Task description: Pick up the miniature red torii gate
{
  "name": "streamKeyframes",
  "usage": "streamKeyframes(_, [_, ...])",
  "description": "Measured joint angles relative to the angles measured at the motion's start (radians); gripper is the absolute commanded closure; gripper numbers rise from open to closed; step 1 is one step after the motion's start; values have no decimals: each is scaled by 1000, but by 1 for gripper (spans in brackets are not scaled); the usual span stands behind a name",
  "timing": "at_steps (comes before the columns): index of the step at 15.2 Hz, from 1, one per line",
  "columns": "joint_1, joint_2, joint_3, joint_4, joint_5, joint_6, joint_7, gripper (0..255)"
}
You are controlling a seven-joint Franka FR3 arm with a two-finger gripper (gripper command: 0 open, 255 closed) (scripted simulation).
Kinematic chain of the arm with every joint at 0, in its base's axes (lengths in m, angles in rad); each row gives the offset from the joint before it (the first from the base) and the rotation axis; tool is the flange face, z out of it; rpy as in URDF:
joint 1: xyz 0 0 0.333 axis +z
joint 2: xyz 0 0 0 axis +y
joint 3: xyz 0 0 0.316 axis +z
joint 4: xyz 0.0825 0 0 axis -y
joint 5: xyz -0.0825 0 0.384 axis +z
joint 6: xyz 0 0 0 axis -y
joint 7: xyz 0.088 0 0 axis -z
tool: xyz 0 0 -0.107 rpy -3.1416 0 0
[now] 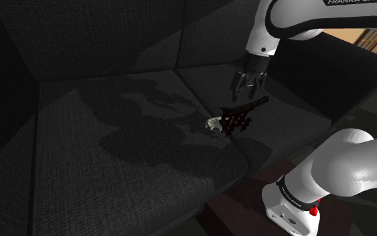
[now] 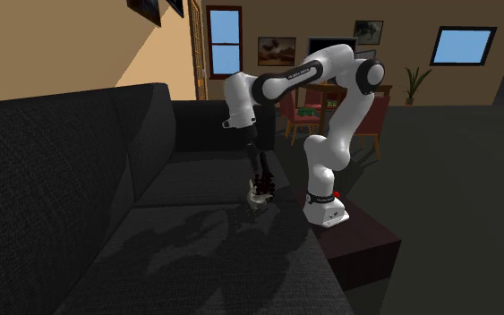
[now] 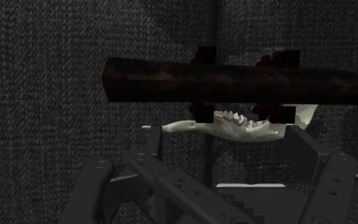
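Scene: dark grey sofa (image 1: 113, 161), dim light. The gate (image 1: 236, 121) sits on the seat cushion near the seam between two cushions, not far from the front edge and the robot's stand (image 2: 366, 237).

Gate: a dark, long top beam (image 3: 234, 80) with red parts showing under it and to either side. Whether it stands square or leans cannot be told. A pale jawbone with teeth (image 3: 247, 125) lies touching or just beside its foot, on the side towards the shoulder view's left.

Pincer (image 1: 248, 85): fingers apart, clasping nothing, hovering just above the gate. In the wrist view the fingers (image 3: 301, 145) stand on either side of the middle, and the beam runs crosswise from one to the other and past both.

Handling (judgement): small and most likely light; stiff, not soft. Thin red members may be fragile, so a moderate squeeze is advised. The soft cushion gives underneath, so the gate may tip if nudged.

Hold point (judgement): the middle of the top beam, across its narrow width. As oriented now, the fingers would close along the beam's length, which looks longer than their gap; a wrist turn seems needed first.

Risk: catching the jawbone on descent.
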Motion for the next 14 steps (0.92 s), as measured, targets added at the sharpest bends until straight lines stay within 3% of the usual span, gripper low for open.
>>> streamKeyframes(9, [-4, 65, -3, -95, 15, 115, -8, 0])
streamKeyframes(10, [-4, 67, -3, -101, 15, 122, -9, 255])
streamKeyframes(14, [-4, 68, -3, -107, 16, 130, -10, 255])
